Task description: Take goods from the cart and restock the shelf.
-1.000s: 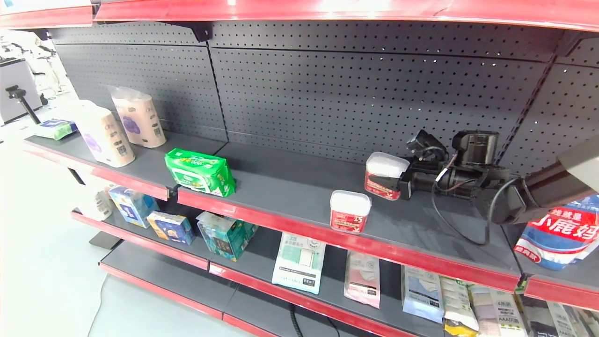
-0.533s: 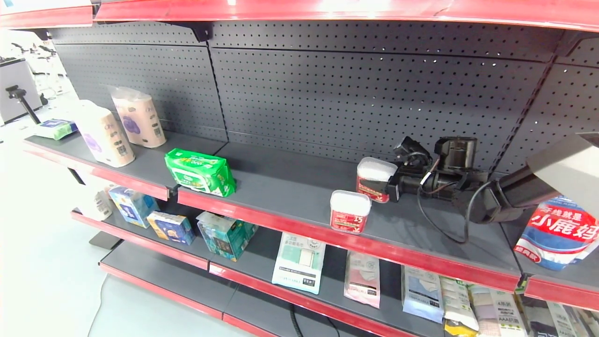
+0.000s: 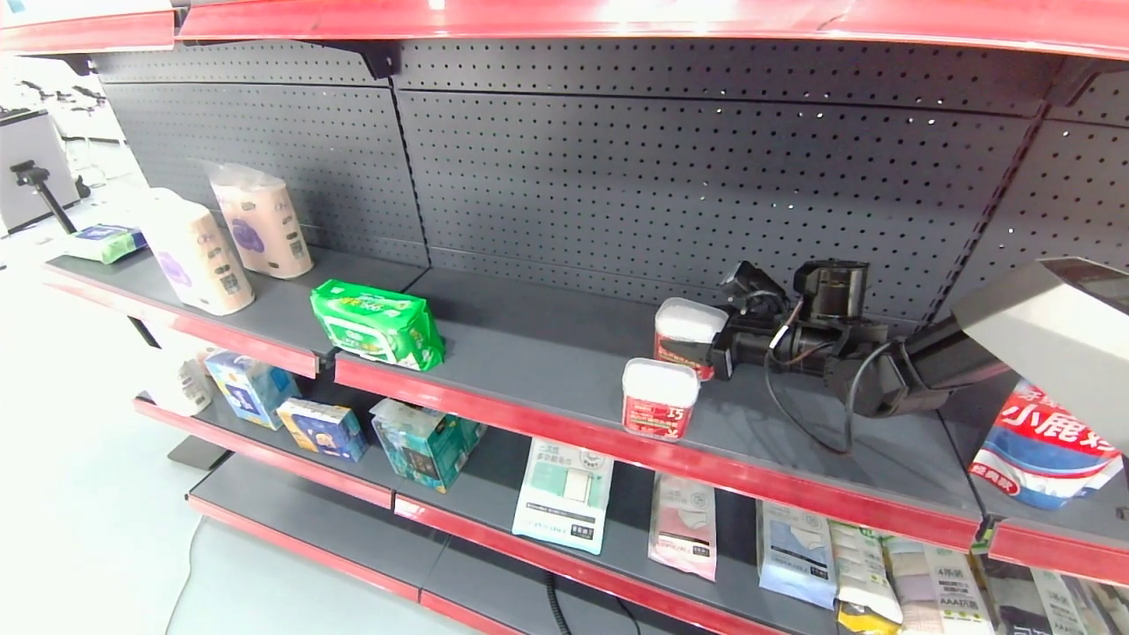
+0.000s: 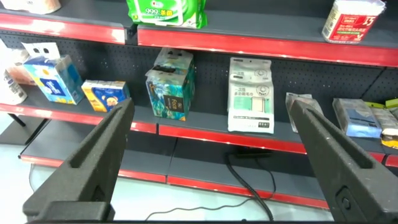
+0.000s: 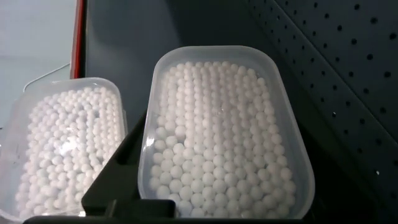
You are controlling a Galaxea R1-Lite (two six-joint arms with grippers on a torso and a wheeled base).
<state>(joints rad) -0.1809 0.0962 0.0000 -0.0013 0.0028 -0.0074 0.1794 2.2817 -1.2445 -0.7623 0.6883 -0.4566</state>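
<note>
Clear plastic, red label, white beads inside: notes the held tub (image 3: 684,333) clamped between the jaws of the right gripper (image 3: 716,351), middle right of the head view, low over the grey shelf (image 3: 529,348) and near the pegboard back (image 3: 617,176). Cannot tell whether the base touches the board yet. Confirms the grip from the right wrist view, with dark fingers (image 5: 124,180) pressed against the tub wall. Records a shift since a second ago: carried steadily leftwards across the frame, arm stretched further in from the right edge. Places it now just behind the second tub (image 3: 660,397), a matching item at the red front lip, close but apparently apart. Finds the left gripper (image 4: 210,109) spread wide with nothing between its fingers, facing the lower shelves. Judges the step as the placing of the item, well advanced: lined up with its twin, not yet released. Advises a gentle set-down before release, with care not to nudge the front tub over the lip. Leaves the green wipes pack (image 3: 377,324) at centre left where it lay.
</note>
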